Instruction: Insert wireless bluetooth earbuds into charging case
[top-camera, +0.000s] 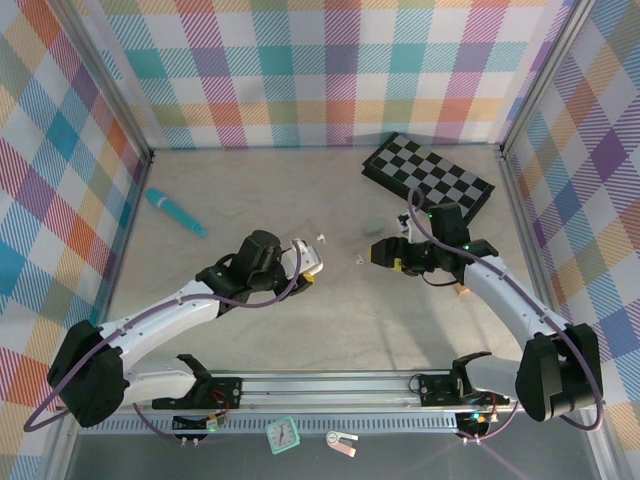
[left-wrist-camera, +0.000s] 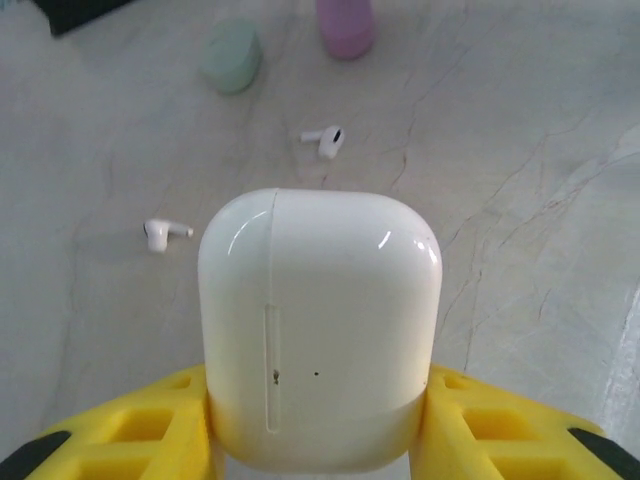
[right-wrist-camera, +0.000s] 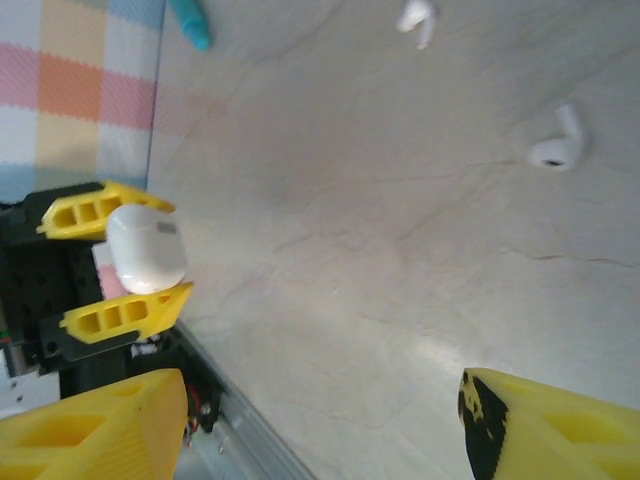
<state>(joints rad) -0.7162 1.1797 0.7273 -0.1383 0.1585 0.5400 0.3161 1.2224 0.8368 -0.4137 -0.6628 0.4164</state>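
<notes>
The charging case (left-wrist-camera: 320, 300) sits between the jaws of the left gripper (left-wrist-camera: 320, 400). On the surface (left-wrist-camera: 520, 200) ahead lie the nearer earbud (left-wrist-camera: 160, 233), left in the left wrist view, and the farther earbud (left-wrist-camera: 327, 140), well apart. Behind them stand a mint-green round block and a purple round-ended thing, side by side.

- A checkerboard (top-camera: 428, 182), black and white squares, lies flat and turned at an angle.
- The pale, marbled table top (top-camera: 300, 180) lies under the checkerboard.
- Plaid walls (top-camera: 300, 70) in pastel colours stand behind the checkerboard and on both sides of it.
- A teal pen-like stick (top-camera: 176, 213) lies slanted, well apart from the checkerboard, by the left-hand wall.
- A small tan piece (top-camera: 462, 290) lies nearer the camera than the checkerboard; too small to tell what it is.
- A metal rail (top-camera: 330, 385) runs along the table edge opposite the checkerboard.
- A small mint-green square clock (top-camera: 283, 435) sits beyond that rail, further still from the checkerboard.
- A little round item with a pink tab (top-camera: 341, 442) lies just beside the clock, on the checkerboard's side.
</notes>
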